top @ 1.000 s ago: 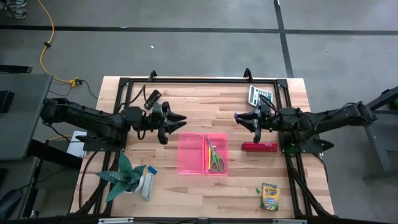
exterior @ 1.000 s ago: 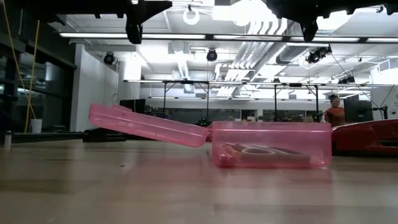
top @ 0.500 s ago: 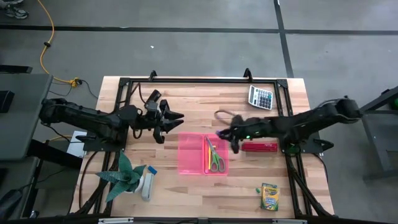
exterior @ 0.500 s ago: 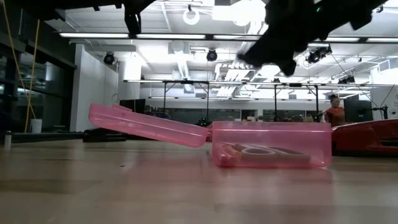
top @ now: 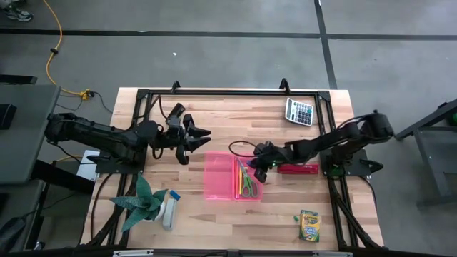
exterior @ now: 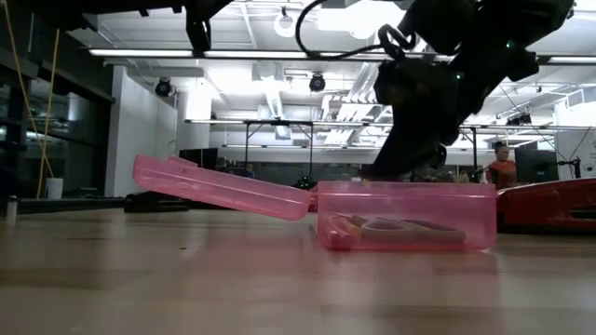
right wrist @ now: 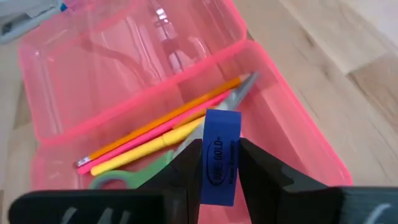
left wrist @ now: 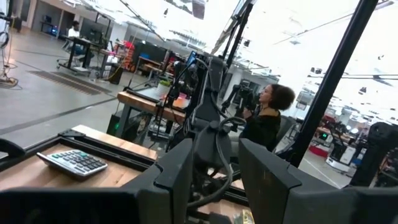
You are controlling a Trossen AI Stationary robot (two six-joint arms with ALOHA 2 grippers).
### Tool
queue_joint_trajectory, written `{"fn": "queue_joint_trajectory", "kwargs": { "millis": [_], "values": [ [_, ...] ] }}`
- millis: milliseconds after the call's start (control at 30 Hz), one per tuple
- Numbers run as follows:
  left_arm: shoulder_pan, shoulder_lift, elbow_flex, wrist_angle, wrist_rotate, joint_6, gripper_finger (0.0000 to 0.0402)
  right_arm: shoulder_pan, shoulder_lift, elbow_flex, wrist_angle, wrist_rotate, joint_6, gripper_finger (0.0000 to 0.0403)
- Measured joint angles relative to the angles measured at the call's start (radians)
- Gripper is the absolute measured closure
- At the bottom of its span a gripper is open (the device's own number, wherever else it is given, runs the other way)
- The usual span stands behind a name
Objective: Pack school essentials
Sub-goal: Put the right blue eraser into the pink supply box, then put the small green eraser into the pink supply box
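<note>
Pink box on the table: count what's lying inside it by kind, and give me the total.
Pencils: 2, one orange, one pink
Marker: 1, yellow
Scissors: 1, green handles
Total: 4 in the pink box
The blue eraser is gripped in the right tool, not in the box, so it is not counted.

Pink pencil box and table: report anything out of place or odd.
Nothing is spilled or damaged. The pink pencil box lies open, with pencils and green-handled scissors inside. The right gripper holds a blue eraser above it. Still unpacked: the crayon box near the table's front edge.
</note>
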Motion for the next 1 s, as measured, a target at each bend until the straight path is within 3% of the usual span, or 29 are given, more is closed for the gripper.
{"fn": "queue_joint_trajectory", "kwargs": {
  "millis": [200, 467, 633, 867, 1000],
  "values": [
    [0.000, 0.000, 0.000, -0.007, 0.000, 0.025, 0.0284, 0.000, 0.017, 0.000, -0.018, 0.000, 0.017, 0.0299],
    [0.000, 0.000, 0.000, -0.007, 0.000, 0.055, 0.0284, -0.005, 0.003, 0.000, -0.020, 0.026, 0.000, 0.0206],
    [0.008, 0.000, 0.011, -0.033, 0.032, 0.062, 0.0284, -0.018, -0.130, 0.000, -0.025, 0.030, -0.031, 0.0186],
    [0.034, 0.000, 0.160, -0.381, 0.144, 0.192, 0.0284, -0.010, -0.385, 0.000, 0.058, 0.132, -0.100, 0.0186],
    [0.034, 0.000, 0.212, -0.447, 0.149, 0.234, 0.0284, 0.006, -0.481, 0.000, 0.167, 0.172, -0.200, 0.0186]
  ]
}}
